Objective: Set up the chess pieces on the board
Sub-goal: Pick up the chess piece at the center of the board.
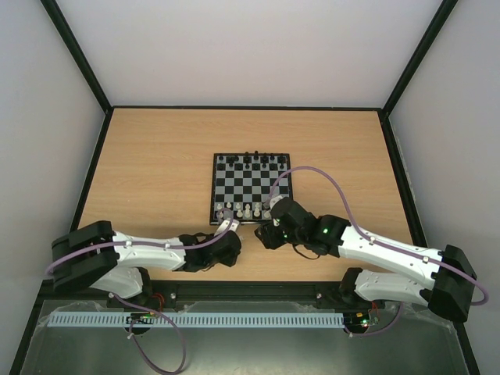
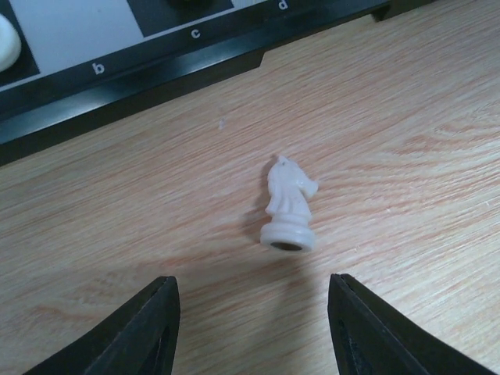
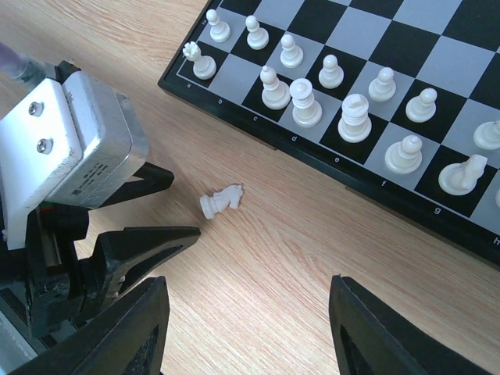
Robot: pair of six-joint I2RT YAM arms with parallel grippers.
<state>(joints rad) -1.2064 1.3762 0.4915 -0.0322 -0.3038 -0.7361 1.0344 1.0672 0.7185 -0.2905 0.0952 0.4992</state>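
Chess pieces [image 3: 354, 119], whitish, stand in two rows on the board [image 3: 238, 116], along the edge closest to both grippers. One more, a white knight [image 2: 289, 211], is off the board. It lies on its side on the table [image 3: 312, 258].

The left gripper [image 2: 251, 312] is open and holds nothing. Its two dark fingers [image 2: 141, 336] are spread wide and sit low over the wood. The knight lies just ahead of them, roughly centred in the gap and a little toward the right finger, touching neither. Its round base faces back toward this gripper and its head points away. Beyond the knight, further ahead of the fingertips, runs the board's black border with its file letters.

The right gripper [image 3: 248, 305] is also open and empty, its fingers apart above bare wood. From it, the knight lies ahead and slightly left of the gap, well clear of both fingertips. The left gripper comes in from its left side, fingers aimed at the knight. The board lies ahead and to the right of it, its edge running at a slant.

Black pieces [image 1: 250, 160] stand on the board's far side, well beyond both grippers.
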